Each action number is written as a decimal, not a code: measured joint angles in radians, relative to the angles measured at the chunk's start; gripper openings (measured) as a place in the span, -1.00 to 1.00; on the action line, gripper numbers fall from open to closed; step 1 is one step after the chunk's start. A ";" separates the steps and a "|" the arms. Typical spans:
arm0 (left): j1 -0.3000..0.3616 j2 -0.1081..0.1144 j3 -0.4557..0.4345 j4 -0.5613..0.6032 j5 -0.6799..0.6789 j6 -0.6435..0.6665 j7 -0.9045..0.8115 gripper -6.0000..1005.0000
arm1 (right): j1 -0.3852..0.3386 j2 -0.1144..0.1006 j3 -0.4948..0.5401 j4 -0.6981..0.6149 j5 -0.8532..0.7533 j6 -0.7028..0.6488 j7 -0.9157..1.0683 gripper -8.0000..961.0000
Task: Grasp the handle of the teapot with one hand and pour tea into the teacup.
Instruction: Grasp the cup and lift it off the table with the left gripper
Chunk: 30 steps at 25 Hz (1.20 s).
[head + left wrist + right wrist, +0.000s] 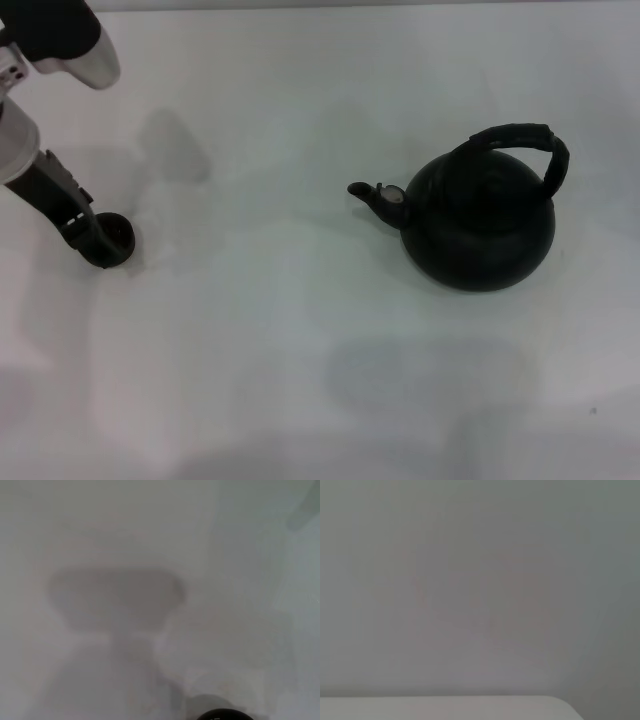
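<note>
Plain white table, nothing fancy. The black teapot sits on it over to the right, spout pointing left. The little dark teacup sits on it far left, well apart.

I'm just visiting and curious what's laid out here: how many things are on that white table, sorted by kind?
Teapots: 1, the round black teapot with its arched handle, on the robot's right side.
Teacups: 1, the small dark teacup, at the tip of the left gripper.
Total: 2 things on the table.
</note>
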 joint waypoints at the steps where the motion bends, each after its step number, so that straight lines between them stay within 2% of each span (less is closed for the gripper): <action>1: -0.002 0.000 0.000 -0.007 0.000 0.003 0.000 0.59 | 0.000 0.000 0.000 0.000 0.000 0.000 0.000 0.76; 30: -0.012 0.000 0.013 -0.112 0.000 0.110 0.015 0.47 | 0.009 0.000 -0.001 0.004 0.000 0.000 0.000 0.76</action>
